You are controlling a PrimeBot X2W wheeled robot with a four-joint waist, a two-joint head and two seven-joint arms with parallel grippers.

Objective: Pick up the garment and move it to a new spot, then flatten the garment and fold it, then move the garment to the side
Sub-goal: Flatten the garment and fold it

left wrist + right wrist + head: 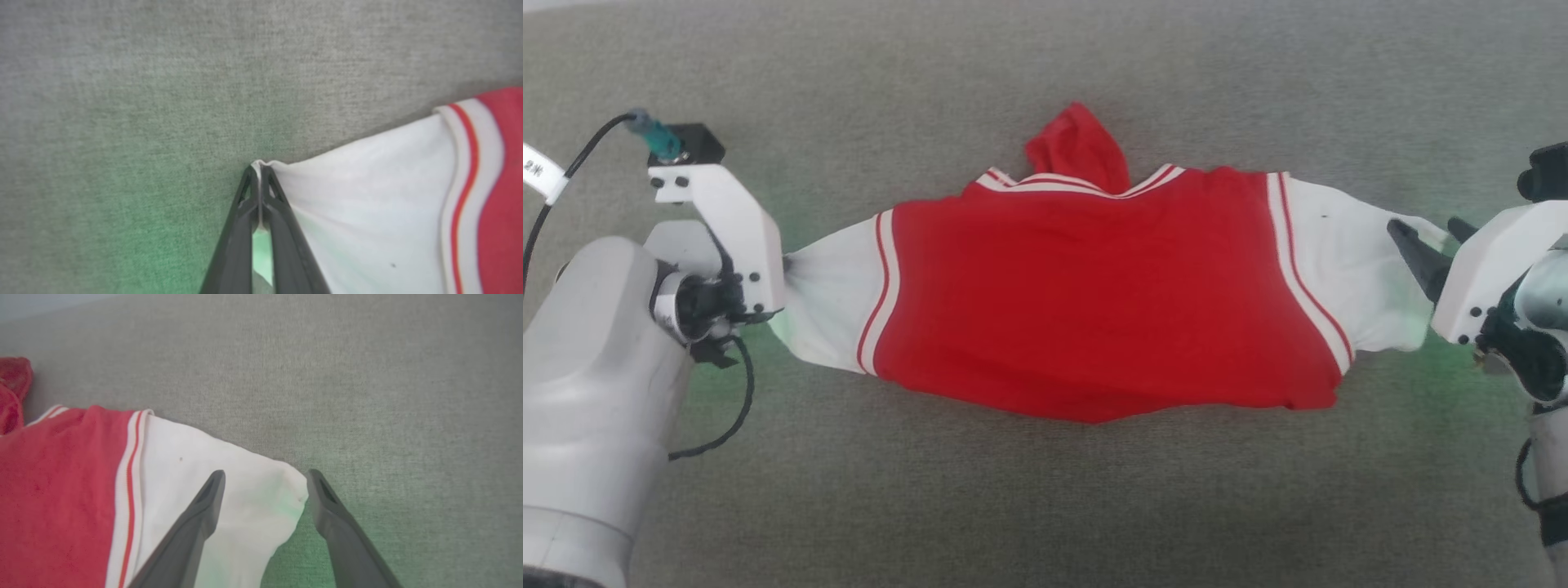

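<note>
The grey fabric surface [1045, 65] takes up most of what I see from the head camera. The garment [1094, 310] lies on it at the middle, stretched sideways between my two arms, red body in the centre and a white sleeve running out to each side. A red flap [1078, 147] pokes up past the striped collar trim [1086, 184] at the far edge.

The left sleeve [829, 302] tapers to a point that runs straight into the left gripper [258, 171]. In the left wrist view the two dark fingers [282, 228] are pressed together with the white edge of that sleeve pinched between them, a sliver of cloth showing at the tips. The sleeve fans out from the pinch towards the striped seam.

The right sleeve [1347, 269] lies wider and looser. The right gripper [1421, 224] sits at its outer end with the fingers spread wide. In the right wrist view one finger [196, 522] is over the white cloth, and the other finger [339, 522] is just beyond the sleeve's end, over bare grey fabric, so the sleeve's corner lies between them. I cannot tell whether either finger touches the cloth.

A green glow [163, 253] tints the surface by each gripper.
</note>
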